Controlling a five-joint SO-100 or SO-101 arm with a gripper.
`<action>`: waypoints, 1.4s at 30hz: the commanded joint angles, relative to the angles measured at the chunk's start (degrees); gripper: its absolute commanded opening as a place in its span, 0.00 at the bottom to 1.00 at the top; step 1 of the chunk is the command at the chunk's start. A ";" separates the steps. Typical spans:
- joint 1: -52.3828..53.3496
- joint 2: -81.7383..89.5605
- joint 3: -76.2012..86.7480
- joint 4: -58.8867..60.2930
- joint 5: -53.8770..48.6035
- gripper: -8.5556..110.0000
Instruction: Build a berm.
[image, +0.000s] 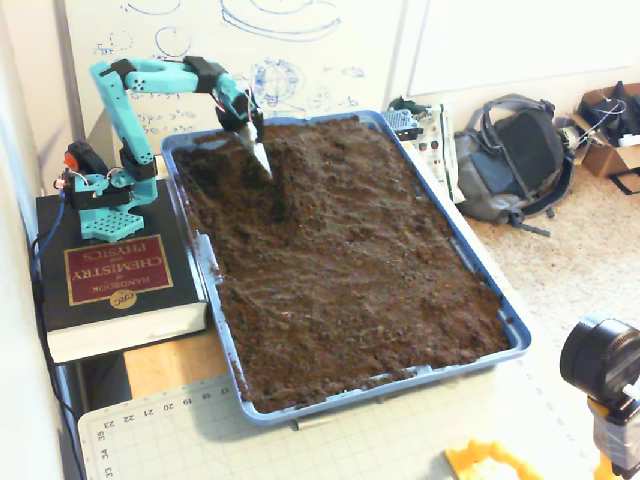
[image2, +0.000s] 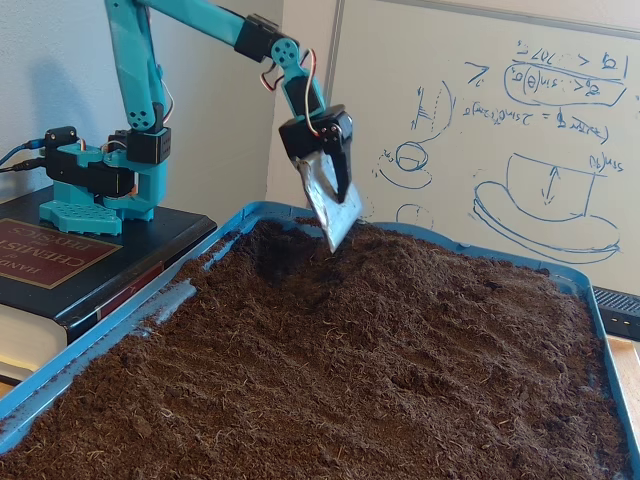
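Note:
A blue tray (image: 512, 330) (image2: 110, 330) is filled with dark brown soil. Near its far left corner the soil rises into a low mound, the berm (image: 305, 150) (image2: 405, 255), with a darker hollow (image: 225, 180) (image2: 280, 262) beside it. My teal arm's gripper (image: 262, 158) (image2: 338, 218) hangs above the hollow's edge, clear of the soil. It carries a silvery, pointed scoop blade aimed downward. The black finger lies flat against the blade with no gap showing, and nothing is on the blade.
The arm's base (image: 100, 195) (image2: 95, 180) stands on a thick black book (image: 110, 275) (image2: 60, 265) left of the tray. A whiteboard (image2: 520, 130) stands behind it. A backpack (image: 515, 155) lies on the floor to the right, and a camera (image: 605, 365) stands at the near right.

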 joint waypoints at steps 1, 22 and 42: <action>-3.08 6.42 -2.99 7.38 0.79 0.07; -16.52 -10.20 -3.87 3.87 9.93 0.07; -12.48 -18.11 -2.90 -6.77 9.23 0.07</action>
